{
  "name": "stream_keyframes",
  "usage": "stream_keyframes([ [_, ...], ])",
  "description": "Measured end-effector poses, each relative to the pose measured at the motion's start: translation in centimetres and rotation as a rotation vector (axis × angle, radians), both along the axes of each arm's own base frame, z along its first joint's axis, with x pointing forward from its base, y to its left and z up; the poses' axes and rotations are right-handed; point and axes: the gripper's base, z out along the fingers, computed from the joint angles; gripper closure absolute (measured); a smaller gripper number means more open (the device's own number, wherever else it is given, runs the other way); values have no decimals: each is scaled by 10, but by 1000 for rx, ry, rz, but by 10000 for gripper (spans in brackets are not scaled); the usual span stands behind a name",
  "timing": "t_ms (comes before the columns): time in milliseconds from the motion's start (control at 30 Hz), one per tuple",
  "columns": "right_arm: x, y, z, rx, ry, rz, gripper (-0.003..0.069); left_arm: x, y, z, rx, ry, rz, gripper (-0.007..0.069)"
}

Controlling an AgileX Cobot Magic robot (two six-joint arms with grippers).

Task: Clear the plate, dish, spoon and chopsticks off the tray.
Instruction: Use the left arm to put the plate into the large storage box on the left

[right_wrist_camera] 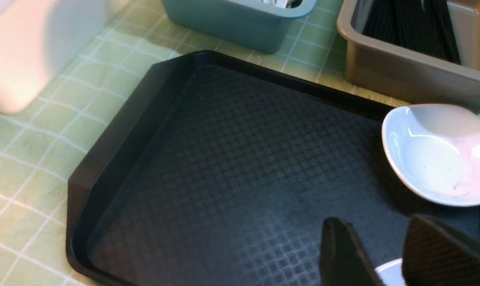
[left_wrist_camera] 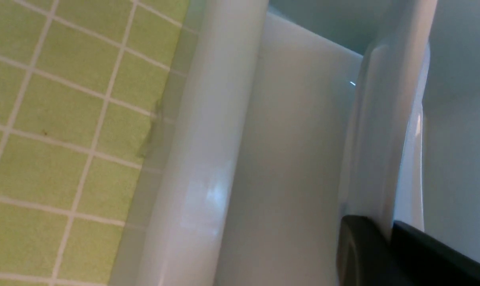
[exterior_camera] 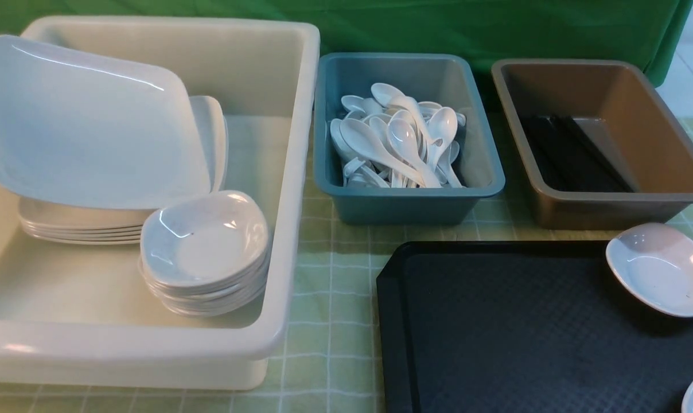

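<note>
Plate (exterior_camera: 88, 120) hangs tilted over the tub (exterior_camera: 292, 172), its rim clamped by the left gripper (left_wrist_camera: 388, 232). Next, it probably needs lowering level onto the stack (exterior_camera: 82, 226). Right gripper (right_wrist_camera: 387, 250) is over the tray (exterior_camera: 495, 321); its grip is unclear.

The plate (exterior_camera: 88, 120) runs off the front view's left edge. In the left wrist view its rim is a blur, and the left gripper (left_wrist_camera: 379, 222) shows only as two dark jaws cut off at the picture's bottom. The tray (exterior_camera: 495, 321) is cut off on its near and right sides, as is the dish (exterior_camera: 662, 269) by its far edge. A white thing (right_wrist_camera: 391, 273) below the right gripper (right_wrist_camera: 377, 220) is mostly hidden, and it is unclear whether the jaws hold it. The chopsticks (exterior_camera: 570, 152) in the brown tub (exterior_camera: 656, 115) merge into one dark mass.
</note>
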Motion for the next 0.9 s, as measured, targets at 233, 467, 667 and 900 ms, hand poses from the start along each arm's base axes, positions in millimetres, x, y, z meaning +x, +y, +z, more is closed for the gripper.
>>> stream_keyframes([
  [233, 1, 0, 1, 23, -6, -15, 435, 9, -4, -9, 71, -13, -42, 617],
  [467, 1, 0, 1, 24, -6, -15, 430, 20, -10, -15, 180, -27, -70, 619],
  [667, 1, 0, 1, 28, -5, -16, 427, 35, -21, -22, 284, -52, -84, 615],
  [900, 1, 0, 1, 56, 5, -32, 422, 49, -33, -27, 410, -85, -98, 538],
])
